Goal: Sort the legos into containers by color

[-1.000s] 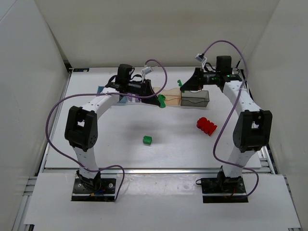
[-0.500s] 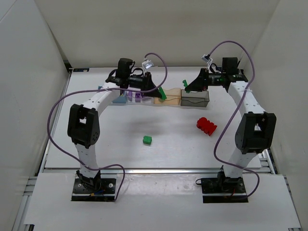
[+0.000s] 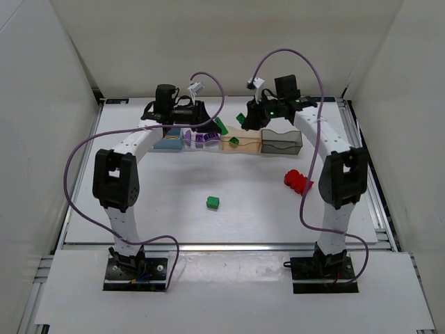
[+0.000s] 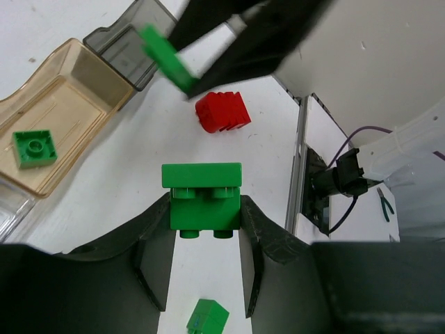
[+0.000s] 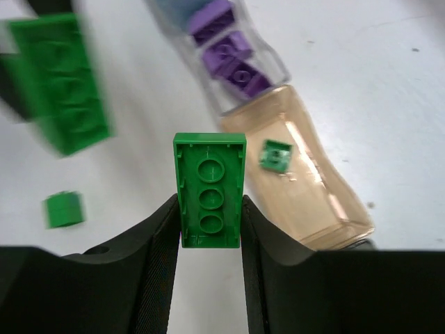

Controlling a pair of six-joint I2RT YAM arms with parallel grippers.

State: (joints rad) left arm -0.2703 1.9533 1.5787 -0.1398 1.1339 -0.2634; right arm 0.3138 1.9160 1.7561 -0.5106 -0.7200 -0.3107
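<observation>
Four green legos [image 3: 213, 202], three purple [image 5: 240, 73], one red [image 3: 297, 181]; four boxes [image 3: 281, 142].
Left hand [image 4: 205, 226], right hand [image 5: 208, 229] each clamp one green; orange box [image 5: 320, 202] holds one, clear box [image 5: 274, 66] the purples.

Overhead view from behind arm bases [image 3: 135, 268], wrist views close, angled down, sharing orange container [image 4: 76, 104]

The left arm [image 3: 135, 145] and right arm [image 3: 316, 132] stretch far forward, forearms turned inward. The left gripper [image 4: 205, 209] pinches a green brick [image 4: 201, 191]. The right gripper [image 5: 208, 202], near it, pinches a long green brick [image 5: 208, 184].
</observation>
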